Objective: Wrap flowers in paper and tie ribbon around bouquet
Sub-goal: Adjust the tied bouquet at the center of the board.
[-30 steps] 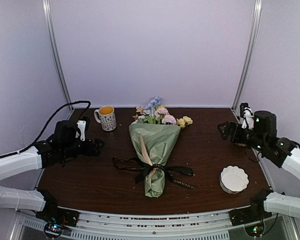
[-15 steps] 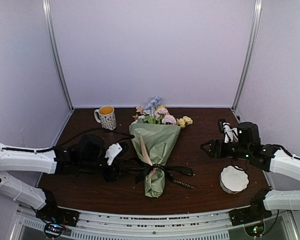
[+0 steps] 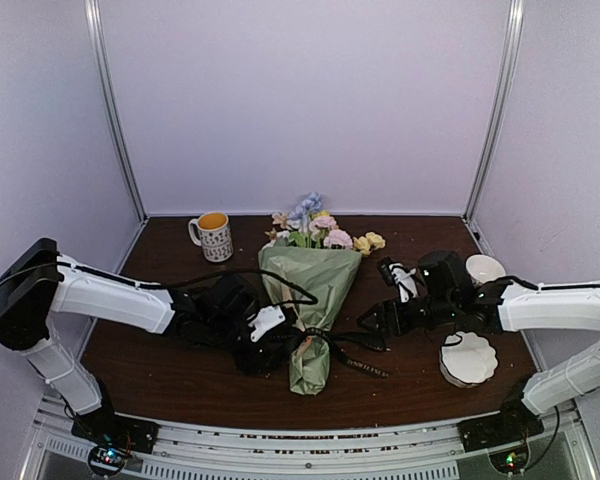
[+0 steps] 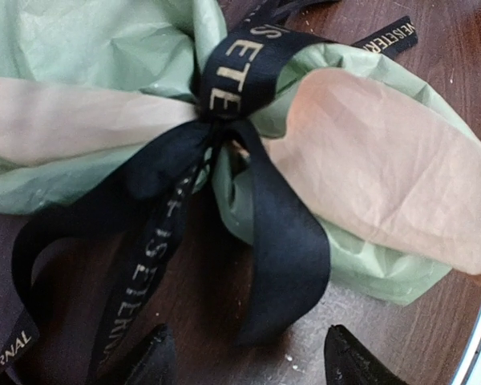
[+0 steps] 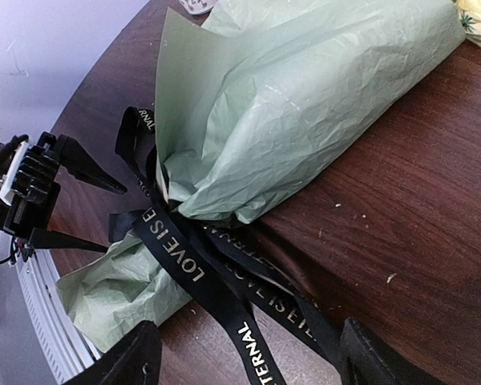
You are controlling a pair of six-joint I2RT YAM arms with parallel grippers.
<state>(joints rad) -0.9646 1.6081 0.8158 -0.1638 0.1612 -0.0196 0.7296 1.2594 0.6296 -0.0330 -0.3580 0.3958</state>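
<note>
nearest us, the narrow end of the bouquet point(image 3: 310, 370) is lying on the counter point(image 3: 170, 375), pointing toward the arm bases. just beyond it the ribbon point(image 4: 234, 68) is circling the pinched neck of the paper point(image 5: 305, 104). it is knotted, with a loop and lettered tails spilling to both sides.

we are hovering the left claw point(image 4: 255, 362) just beside the knot. it is released, with the black loop lying just ahead of its spread fingers and nothing gripped. the right claw point(image 5: 252, 361) is hanging higher on the other side, also released, with the tails lying between its fingers but not gripped.

we are judging the wrap done and the tying in its last stage, snugging the bow. the next move is calling for each claw to clench on ribbon only, not the thin paper, then pull outward evenly so the cone is not dragged.

farther back, the flowers point(image 3: 323, 228) are poking from the wide end, with the mug point(image 3: 215, 238) standing apart on the left arm's side.
</note>
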